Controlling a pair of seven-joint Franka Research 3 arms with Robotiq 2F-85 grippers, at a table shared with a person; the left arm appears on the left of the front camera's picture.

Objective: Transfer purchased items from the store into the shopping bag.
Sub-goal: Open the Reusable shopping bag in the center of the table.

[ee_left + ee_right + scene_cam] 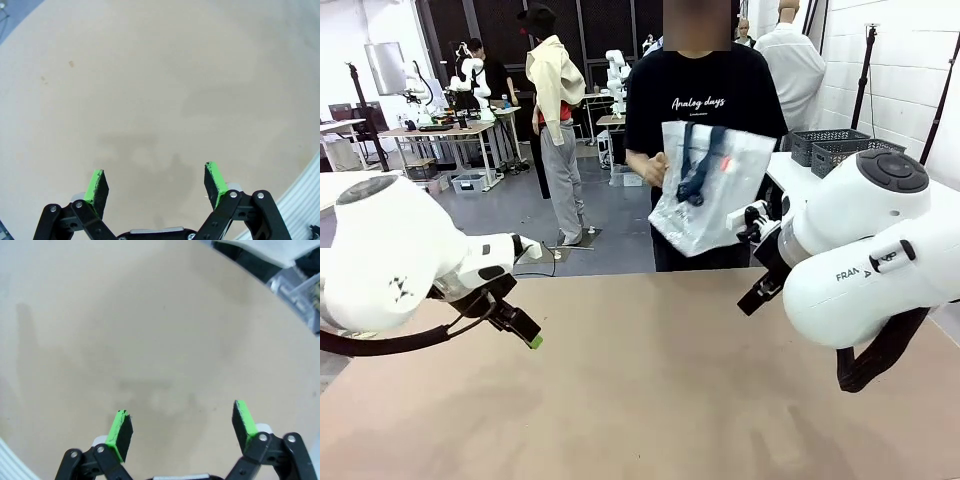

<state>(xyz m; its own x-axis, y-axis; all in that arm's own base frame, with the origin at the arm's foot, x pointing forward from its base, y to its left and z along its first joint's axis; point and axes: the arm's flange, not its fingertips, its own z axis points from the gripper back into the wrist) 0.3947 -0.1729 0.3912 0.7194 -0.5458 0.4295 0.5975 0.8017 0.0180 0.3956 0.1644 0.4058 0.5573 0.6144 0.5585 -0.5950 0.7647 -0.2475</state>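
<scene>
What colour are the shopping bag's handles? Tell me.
The handles are dark navy, clearest in the front view.

You'll find the shopping bag (712, 190) held up in front of the person's torso, beyond the far edge of the table. It is a translucent whitish plastic tote, crumpled and hanging slack, with its lower corner pointing down toward picture left. Its dark navy strap handles droop across the front face (a small red mark shows beside them). The person's hand (654, 168) grips it at its left edge. To the right of it, farther back, two dark grey slotted baskets (832, 148) stand upright side by side on a white surface, their contents hidden from you
</scene>
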